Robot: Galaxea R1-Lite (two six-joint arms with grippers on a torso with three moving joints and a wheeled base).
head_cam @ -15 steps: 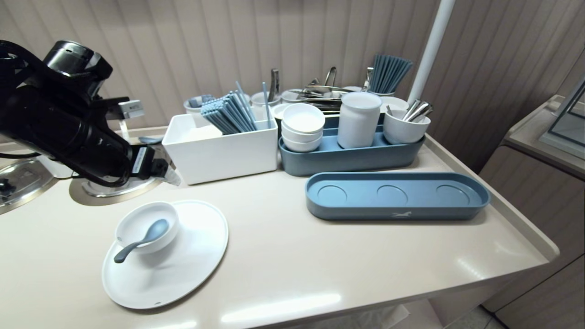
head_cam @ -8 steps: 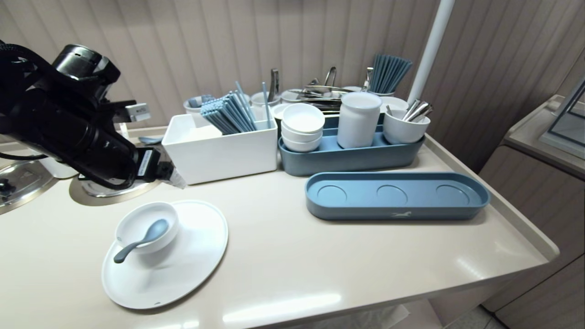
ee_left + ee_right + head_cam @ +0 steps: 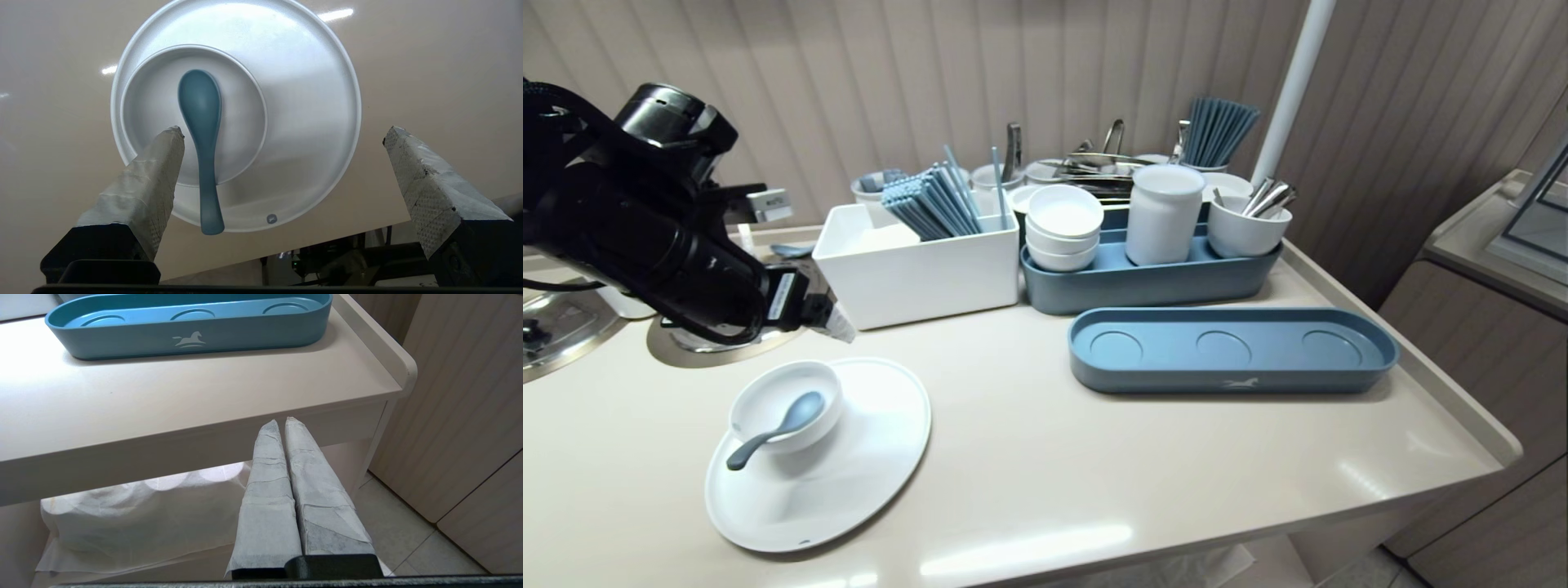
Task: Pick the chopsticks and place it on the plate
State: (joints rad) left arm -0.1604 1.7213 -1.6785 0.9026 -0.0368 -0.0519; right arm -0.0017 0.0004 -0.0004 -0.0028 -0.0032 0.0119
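The left gripper [image 3: 282,132] hangs over the left part of the tabletop [image 3: 1094,490], above the rear rim of a white plate [image 3: 310,102], between it and a white box [image 3: 915,278] of blue chopsticks [image 3: 931,204]. Its taped fingers [image 3: 139,192] are spread as wide as they go, holding nothing and touching nothing.

The plate lies near the tabletop's front edge, toward the left. A small white bowl [image 3: 237,122] sits on the plate's left part, off centre. A grey-blue soup spoon [image 3: 202,134] rests in the bowl: its scoop lies in the hollow, its handle leans over the rim and points toward the front edge, the handle's end above the plate's surface. Bowl and plate look clean and bare apart from the spoon.

The right gripper [image 3: 281,421] is parked below the tabletop's front edge near the right corner, its fingers pressed together on nothing. Above it on the tabletop lies a long blue tray [image 3: 122,343].
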